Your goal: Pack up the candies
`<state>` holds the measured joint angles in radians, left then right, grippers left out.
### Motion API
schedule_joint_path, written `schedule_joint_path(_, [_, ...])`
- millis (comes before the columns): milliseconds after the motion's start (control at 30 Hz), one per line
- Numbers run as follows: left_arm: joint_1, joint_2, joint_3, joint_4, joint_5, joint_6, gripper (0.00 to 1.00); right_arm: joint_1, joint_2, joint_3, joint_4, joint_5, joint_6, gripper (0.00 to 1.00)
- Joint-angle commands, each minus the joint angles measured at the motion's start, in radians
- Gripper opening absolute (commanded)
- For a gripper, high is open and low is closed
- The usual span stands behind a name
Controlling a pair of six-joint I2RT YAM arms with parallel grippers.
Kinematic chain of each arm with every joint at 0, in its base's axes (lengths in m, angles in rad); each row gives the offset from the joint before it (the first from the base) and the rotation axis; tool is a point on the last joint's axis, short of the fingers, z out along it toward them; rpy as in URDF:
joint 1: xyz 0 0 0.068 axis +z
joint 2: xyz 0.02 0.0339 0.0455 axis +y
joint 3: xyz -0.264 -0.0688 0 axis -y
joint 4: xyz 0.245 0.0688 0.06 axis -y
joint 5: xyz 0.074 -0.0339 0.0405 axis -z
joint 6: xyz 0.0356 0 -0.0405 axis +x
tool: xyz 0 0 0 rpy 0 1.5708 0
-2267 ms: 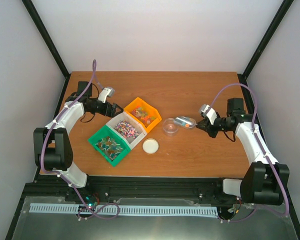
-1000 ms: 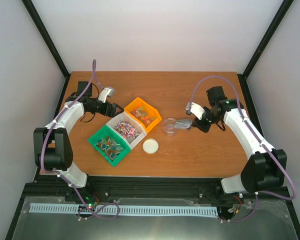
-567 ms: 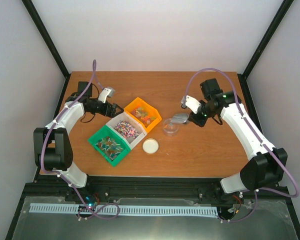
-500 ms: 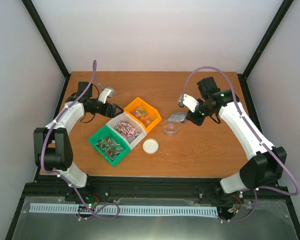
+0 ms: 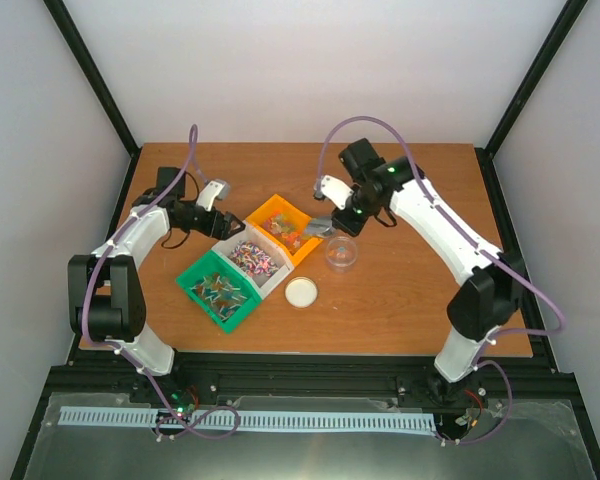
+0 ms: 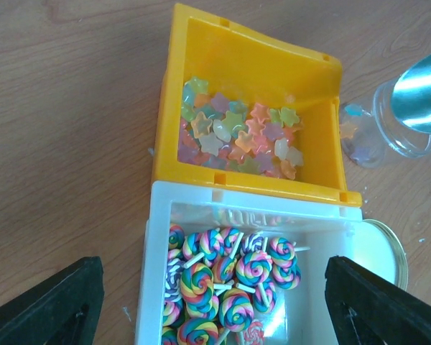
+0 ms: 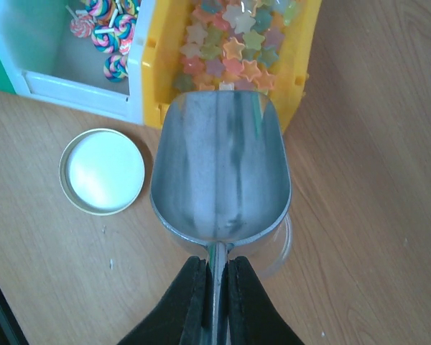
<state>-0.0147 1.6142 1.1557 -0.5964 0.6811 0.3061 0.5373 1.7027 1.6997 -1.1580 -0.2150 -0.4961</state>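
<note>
The candies are small pastel stars (image 6: 237,136) lying in the orange bin (image 5: 280,205). A few more sit in the clear jar (image 6: 373,136), which stands right of the bin. My right gripper (image 7: 215,277) is shut on the handle of the silver scoop (image 7: 219,165). The scoop's bowl is empty; it hangs over the jar (image 7: 280,248) with its lip at the orange bin's near wall, by the star candies (image 7: 230,50). My left gripper (image 6: 212,287) is open, with a finger on either side of the white bin's (image 5: 252,258) end.
The white bin holds rainbow lollipops (image 6: 230,277), and a green bin (image 5: 218,290) adjoins it on the left. The jar's white lid (image 5: 301,292) lies flat on the wood in front of the bins. Bare tabletop stretches to the right and along the back.
My right arm has swung the scoop left, from beside the jar to over it and up to the orange bin's edge. The left arm has hardly moved.
</note>
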Motion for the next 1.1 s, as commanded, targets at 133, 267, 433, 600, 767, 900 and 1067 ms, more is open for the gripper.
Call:
schedule_joint_path(133, [0.001, -0.011, -0.024, -0.004, -0.031, 0.07, 0.85, 0.064, 0.16, 0.166, -0.051, 0.074, 0.064, 0.03])
schedule_joint_path(267, [-0.006, -0.004, -0.024, -0.015, -0.053, 0.088, 0.83, 0.08, 0.215, 0.208, -0.053, 0.091, 0.074, 0.03])
schedule_joint_path(433, [-0.015, -0.002, -0.032, -0.01, -0.052, 0.088, 0.81, 0.096, 0.269, 0.237, -0.057, 0.102, 0.074, 0.03])
schedule_joint_path(600, [-0.04, 0.006, -0.039, 0.006, -0.07, 0.087, 0.8, 0.105, 0.341, 0.292, -0.075, 0.12, 0.051, 0.03])
schedule_joint_path(767, [-0.061, 0.023, -0.026, 0.014, -0.094, 0.08, 0.79, 0.105, 0.404, 0.347, -0.105, 0.123, 0.027, 0.03])
schedule_joint_path(900, [-0.077, 0.037, -0.021, 0.017, -0.092, 0.079, 0.77, 0.105, 0.44, 0.377, -0.124, 0.125, 0.013, 0.03])
schedule_joint_path(1067, [-0.093, 0.057, -0.021, 0.027, -0.087, 0.075, 0.76, 0.107, 0.519, 0.425, -0.153, 0.116, 0.006, 0.03])
